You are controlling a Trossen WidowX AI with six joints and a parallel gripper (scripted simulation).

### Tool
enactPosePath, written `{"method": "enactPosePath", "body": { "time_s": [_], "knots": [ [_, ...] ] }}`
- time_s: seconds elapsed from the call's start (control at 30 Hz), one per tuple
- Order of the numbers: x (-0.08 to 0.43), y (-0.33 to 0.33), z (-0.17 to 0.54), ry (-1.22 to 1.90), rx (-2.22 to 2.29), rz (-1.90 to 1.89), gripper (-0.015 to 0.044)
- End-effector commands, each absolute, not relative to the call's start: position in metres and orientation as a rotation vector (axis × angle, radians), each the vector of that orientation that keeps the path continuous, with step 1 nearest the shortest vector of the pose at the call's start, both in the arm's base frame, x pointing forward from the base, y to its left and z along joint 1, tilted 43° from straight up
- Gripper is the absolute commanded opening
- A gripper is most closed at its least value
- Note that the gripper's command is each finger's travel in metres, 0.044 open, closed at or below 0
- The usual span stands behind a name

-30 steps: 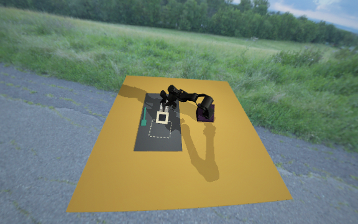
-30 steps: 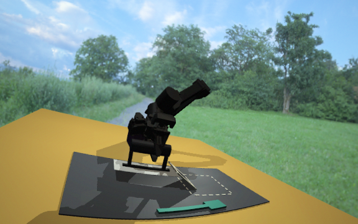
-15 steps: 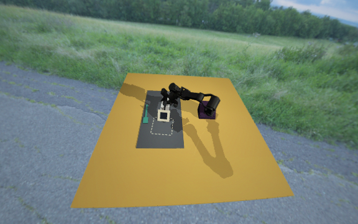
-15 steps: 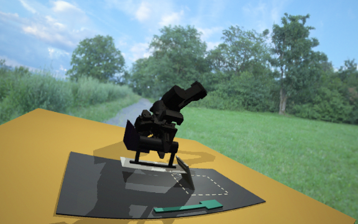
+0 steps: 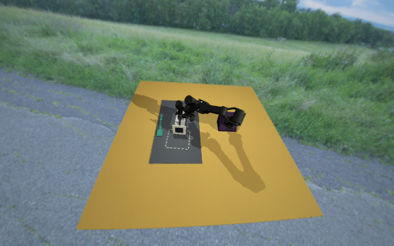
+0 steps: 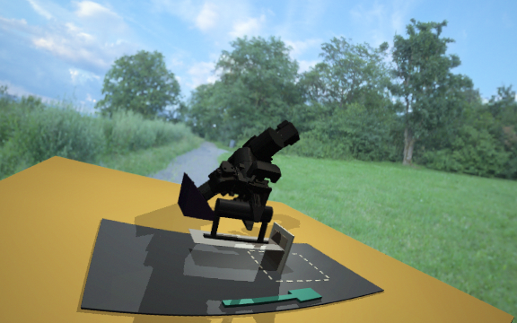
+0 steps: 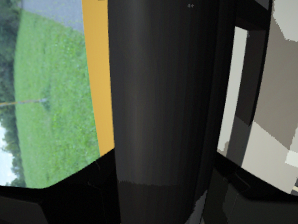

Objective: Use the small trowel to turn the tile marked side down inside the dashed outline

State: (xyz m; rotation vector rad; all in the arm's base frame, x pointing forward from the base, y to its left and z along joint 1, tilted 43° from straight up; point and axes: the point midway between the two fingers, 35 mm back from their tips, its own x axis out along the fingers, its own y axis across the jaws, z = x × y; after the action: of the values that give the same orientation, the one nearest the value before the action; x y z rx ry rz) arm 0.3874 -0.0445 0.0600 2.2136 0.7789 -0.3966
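Note:
My gripper [image 5: 180,115] [image 6: 250,216] is shut on the trowel's thick black handle [image 6: 225,207] [image 7: 160,100]. The pale flat blade [image 6: 236,242] [image 7: 280,135] is level or nearly so, a little above the mat [image 5: 159,157] [image 6: 115,269]. The cream tile [image 5: 174,130] [image 6: 288,242] stands about upright on edge at the blade's front end, and a dark square shows in it. The dashed outline [image 5: 177,148] [image 6: 301,281] lies on the mat in front of the tile, its near edge at the tile. The blade does not cover the tile in the exterior view.
A green spatula-shaped tool [image 5: 159,132] [image 6: 305,294] lies on the mat beside the tile and outline, near the mat's long edge. The purple arm base [image 5: 226,127] [image 6: 191,202] stands off the mat's other long side, on the orange table [image 5: 142,201].

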Motion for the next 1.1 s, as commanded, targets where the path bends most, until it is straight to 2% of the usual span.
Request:
{"method": "enactPosePath", "body": {
  "time_s": [0.0, 0.23, 0.57, 1.07],
  "knots": [
    [0.388, -0.043, 0.065, 0.758, 2.214, -0.398, 0.0000],
    [0.388, -0.047, 0.064, 0.759, 2.212, -0.399, 0.0000],
    [0.385, -0.107, 0.047, 0.757, 2.209, -0.399, 0.0000],
    [0.384, -0.108, 0.047, 0.757, 2.209, -0.399, 0.0000]
  ]
}}
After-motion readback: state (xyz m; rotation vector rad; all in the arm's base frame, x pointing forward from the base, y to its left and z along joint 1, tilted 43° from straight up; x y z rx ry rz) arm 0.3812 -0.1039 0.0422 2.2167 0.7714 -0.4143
